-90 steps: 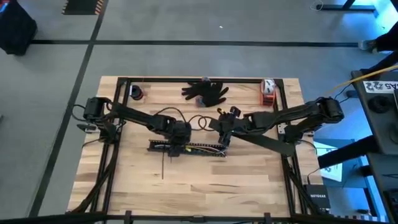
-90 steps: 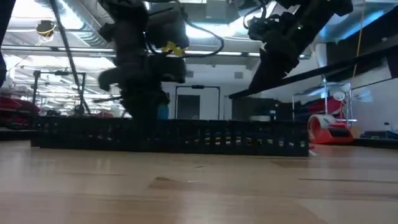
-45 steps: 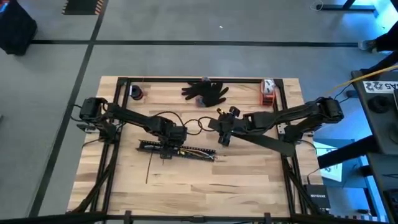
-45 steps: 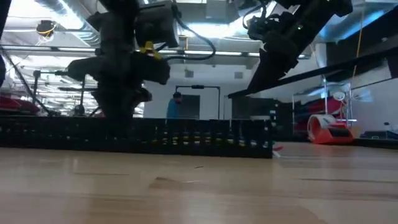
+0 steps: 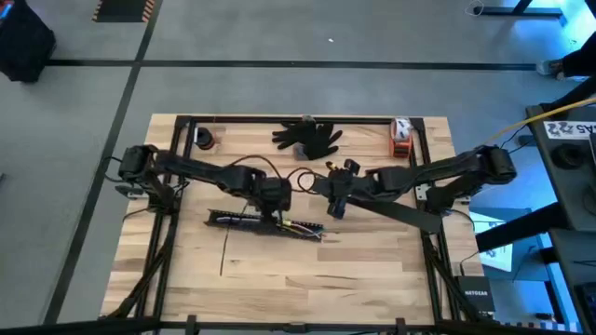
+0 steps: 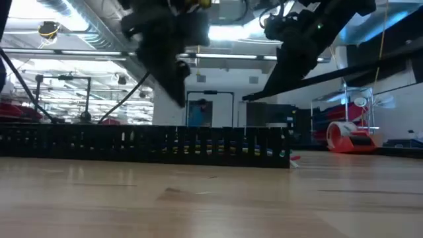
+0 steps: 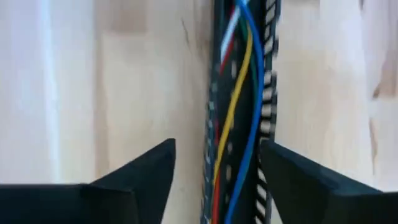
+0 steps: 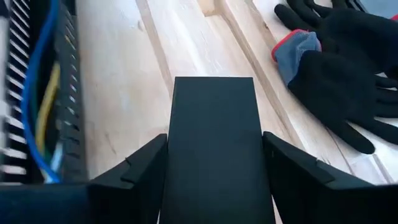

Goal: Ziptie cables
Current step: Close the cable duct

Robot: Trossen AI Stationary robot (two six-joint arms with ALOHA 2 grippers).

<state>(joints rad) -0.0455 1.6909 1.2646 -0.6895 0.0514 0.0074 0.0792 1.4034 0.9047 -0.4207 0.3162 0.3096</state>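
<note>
The cables (image 7: 239, 93), blue, yellow, red, green and white, lie along the inside of a black slotted duct (image 5: 265, 223) that rests flat on the table's middle. My left gripper (image 7: 217, 149) hangs open above the duct (image 6: 198, 142), one finger on each side, touching nothing. It shows raised in the low view (image 6: 175, 79). My right gripper (image 8: 214, 140), right of the table's middle (image 5: 335, 194), is shut on a flat black bar (image 8: 214, 118). My right gripper pinches the black bar by its two long edges (image 8: 180, 124), close to the end that points toward the table's left. The fingers point steeply down onto the bar, slanting toward the table's left. The bar is lifted clear of the table and runs back under the arm (image 5: 400, 212).
Black gloves (image 5: 307, 138) lie at the far edge, with a red and white object (image 5: 400, 135) to their right and a small roll (image 5: 203, 140) at the far left. A thin dark strip (image 5: 223, 253) reaches from the duct toward the near edge. Bare wood fills the near half.
My left gripper first slid the duct toward the table's left, the thin strip going along with it. It then opened, let go of the duct, rose, and shifted a little right and far. The duct stays flat on the table.
</note>
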